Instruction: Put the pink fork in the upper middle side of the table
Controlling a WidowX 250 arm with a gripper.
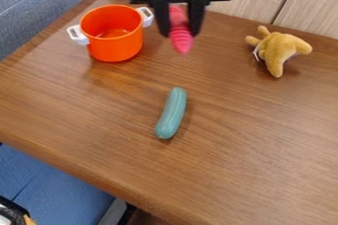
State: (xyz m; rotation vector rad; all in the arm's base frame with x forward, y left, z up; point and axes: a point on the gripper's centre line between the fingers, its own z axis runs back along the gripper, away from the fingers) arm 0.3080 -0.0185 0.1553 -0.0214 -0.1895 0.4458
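1. Fork (180,36): pink, ribbed; long axis runs nearly straight up and down in the view, the lower end slanting slightly to the view's right. This end tapers and points down the view; the upper end lies between the fingers (196,17).
2. Gripper (179,27): black, entering from the view's top edge, with its two fingers directed downward. It grasps the fork, one finger on either side.
3. Position of the fork: near the far edge of the table (244,130), between pot and plush as seen. It is held above the surface; its exact height cannot be told.
4. Pot (115,46): orange, white-handled, upright near the table's far left corner.
5. Plush (280,51): yellow, near the far edge, to the right.
6. Cucumber (172,114): blue-green, lying well apart from the pot, its lower end toward the near edge.
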